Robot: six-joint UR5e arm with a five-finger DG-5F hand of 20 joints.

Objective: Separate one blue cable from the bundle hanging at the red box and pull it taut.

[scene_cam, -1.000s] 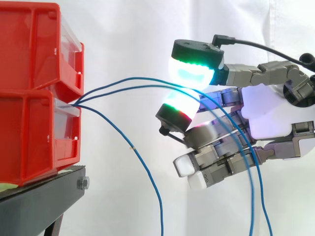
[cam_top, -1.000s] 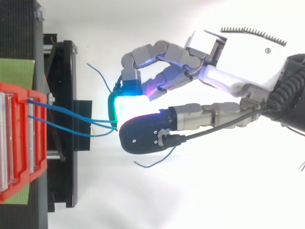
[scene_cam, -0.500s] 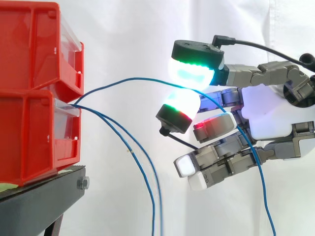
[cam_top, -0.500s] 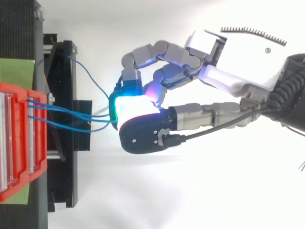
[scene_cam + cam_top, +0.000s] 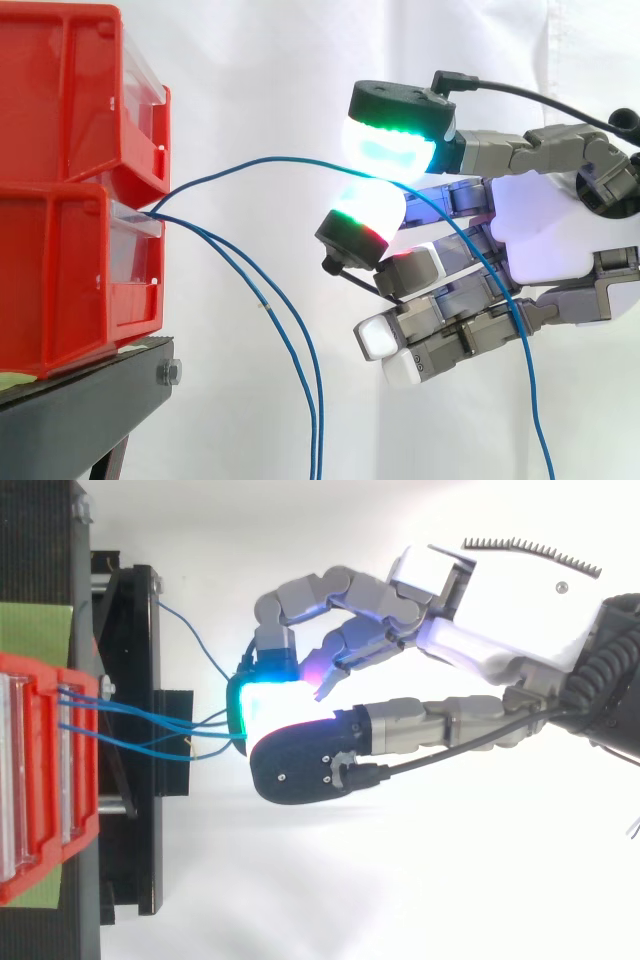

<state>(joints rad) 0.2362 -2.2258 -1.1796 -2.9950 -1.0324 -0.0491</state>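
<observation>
Two stacked red bins (image 5: 60, 280) stand at the left on the black stand (image 5: 90, 400). Blue cables come out between them. One blue cable (image 5: 280, 159) arcs up and right, passes between the glowing thumb pad (image 5: 388, 145) and a finger pad (image 5: 365, 215), then drops across the curled fingers. My hand (image 5: 545, 235) is shut on this cable, to the right of the bins. Two other blue cables (image 5: 270, 310) hang loosely down from the bin. From above, the cables (image 5: 150, 720) run from the bins (image 5: 40, 770) to the pads of the hand (image 5: 500, 630).
The black stand (image 5: 130, 630) reaches out under the cables toward the hand. A white curtain hangs behind everything. One loose cable end (image 5: 190, 630) curves up over the stand in the top view. Open space lies between bins and hand.
One of the two cables lying across the hand has slipped off and now hangs beside the lowest cable. The hand has stayed in place; one lower finger has shifted slightly.
</observation>
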